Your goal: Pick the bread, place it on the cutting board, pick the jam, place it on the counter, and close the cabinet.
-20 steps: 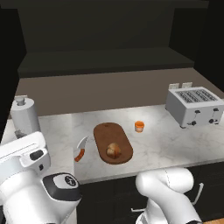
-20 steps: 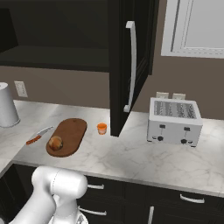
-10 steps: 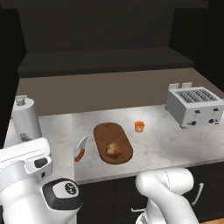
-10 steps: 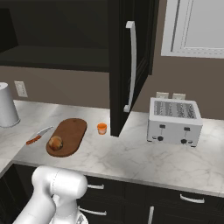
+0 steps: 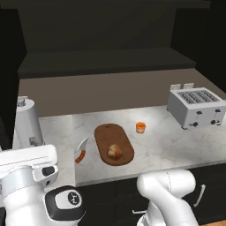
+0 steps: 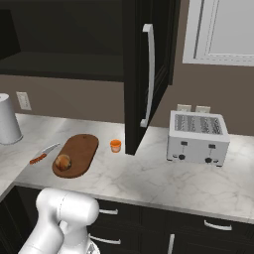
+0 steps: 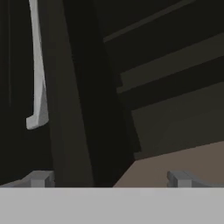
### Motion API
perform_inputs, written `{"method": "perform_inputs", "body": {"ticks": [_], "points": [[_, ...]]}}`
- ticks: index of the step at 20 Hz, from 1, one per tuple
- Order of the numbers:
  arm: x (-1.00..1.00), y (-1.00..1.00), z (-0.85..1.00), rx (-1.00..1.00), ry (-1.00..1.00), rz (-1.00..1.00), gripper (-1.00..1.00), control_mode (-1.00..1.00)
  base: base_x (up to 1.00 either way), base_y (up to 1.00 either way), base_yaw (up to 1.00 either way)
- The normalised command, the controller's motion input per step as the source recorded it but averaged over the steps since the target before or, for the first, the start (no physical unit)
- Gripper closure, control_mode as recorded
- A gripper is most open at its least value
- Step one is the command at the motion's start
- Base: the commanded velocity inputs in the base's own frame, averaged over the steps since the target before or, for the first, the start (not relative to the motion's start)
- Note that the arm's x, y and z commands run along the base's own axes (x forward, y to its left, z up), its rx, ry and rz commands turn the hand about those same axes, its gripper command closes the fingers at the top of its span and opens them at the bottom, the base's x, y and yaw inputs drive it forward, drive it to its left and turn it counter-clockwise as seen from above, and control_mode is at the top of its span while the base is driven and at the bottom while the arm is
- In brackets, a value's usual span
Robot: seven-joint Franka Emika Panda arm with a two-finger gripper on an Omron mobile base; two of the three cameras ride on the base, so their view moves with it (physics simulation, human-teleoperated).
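The small round golden-brown bread roll (image 5: 114, 151) sits on the flat dark reddish-brown oval wooden cutting board (image 5: 106, 134), toward its near end. The tiny orange jam jar (image 5: 140, 127) stands on the white-grey veined marble counter (image 5: 159, 145), just beside the board on its right and apart from it. An orange-handled knife (image 5: 81, 151) lies on the counter on the board's other side. A silver 4-slot toaster (image 6: 197, 137) stands well apart to the right, and a white cylindrical canister (image 5: 28, 122) at the far left.

The large black wall cabinet door (image 6: 135, 74) stands open, edge-on over the counter near the jam, with its long silver bar handle (image 6: 148, 74) facing right (shelves behind are dark).

In the hand view the gripper (image 7: 109, 178) has its 2 fingertips (image 7: 40, 178) spread wide with nothing between them, facing the door edge and the handle's lower end (image 7: 38, 87).
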Motion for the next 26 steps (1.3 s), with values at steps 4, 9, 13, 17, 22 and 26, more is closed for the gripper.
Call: {"method": "perform_inputs", "body": {"ticks": [4,9,13,17,22,26], "points": [[0.6,-0.61,0.0,0.13,0.0,-0.08,-1.0,-1.0,0.0,0.0,0.0],[0.6,-0.56,0.01,0.11,0.0,-0.1,-1.0,-1.0,0.0,0.0,0.0],[0.63,-0.53,0.04,0.1,0.0,-0.09,-1.0,-1.0,0.0,0.0,0.0],[0.62,-0.51,0.07,0.11,0.0,-0.1,-1.0,-1.0,0.0,0.0,0.0],[0.64,-0.59,0.1,0.14,0.0,-0.09,-1.0,-1.0,0.0,0.0,0.0],[0.57,-0.57,0.04,0.13,0.0,-0.08,-1.0,-1.0,0.0,0.0,0.0]]}}
